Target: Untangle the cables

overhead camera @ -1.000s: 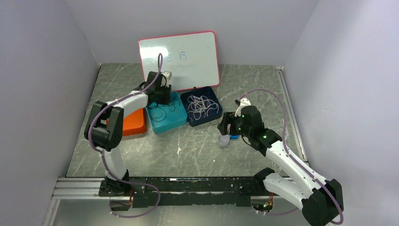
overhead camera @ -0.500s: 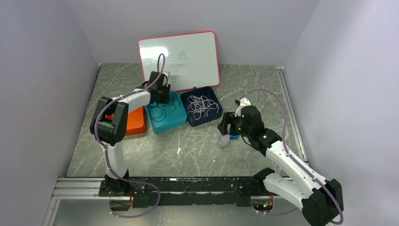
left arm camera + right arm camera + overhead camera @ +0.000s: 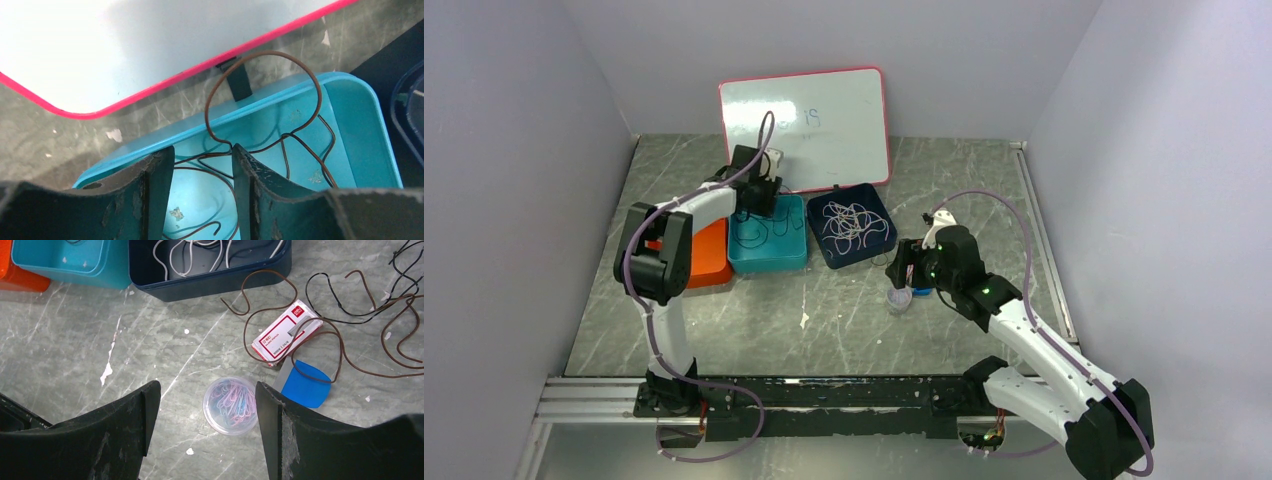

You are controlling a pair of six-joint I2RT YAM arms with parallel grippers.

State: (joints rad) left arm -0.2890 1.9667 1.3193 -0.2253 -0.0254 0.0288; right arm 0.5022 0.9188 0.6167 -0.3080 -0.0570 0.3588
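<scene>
Changed since a second ago: the teal tray (image 3: 767, 245) has swung from askew to square and now lies just beside the orange tray (image 3: 712, 258); the left gripper (image 3: 202, 155) has drawn slightly toward the whiteboard (image 3: 804, 125); the right arm is unchanged. Left gripper: fingers parted, nothing pinched, poised over the teal tray's far rim, upper centre-left of the top view; brown cable (image 3: 265, 51) rises between the fingers in a tall loop past the rim, the rest coiled on the tray floor. Right gripper (image 3: 206, 387): spread wide, empty, above the paperclip cup (image 3: 231, 406), centre-right of the top view. White and grey cables (image 3: 849, 222): knotted heap in the navy tray (image 3: 879, 248). Loose brown and black cables (image 3: 270, 271): strewn on the table right of the navy tray; one draped across the staple box (image 3: 285, 335). Hazards, as judged: the thin brown cable may slip out of a closing grip; a lifted loop may snag the rim and drag the light tray again; a lowered right gripper would tip the cup and scatter the clips.
</scene>
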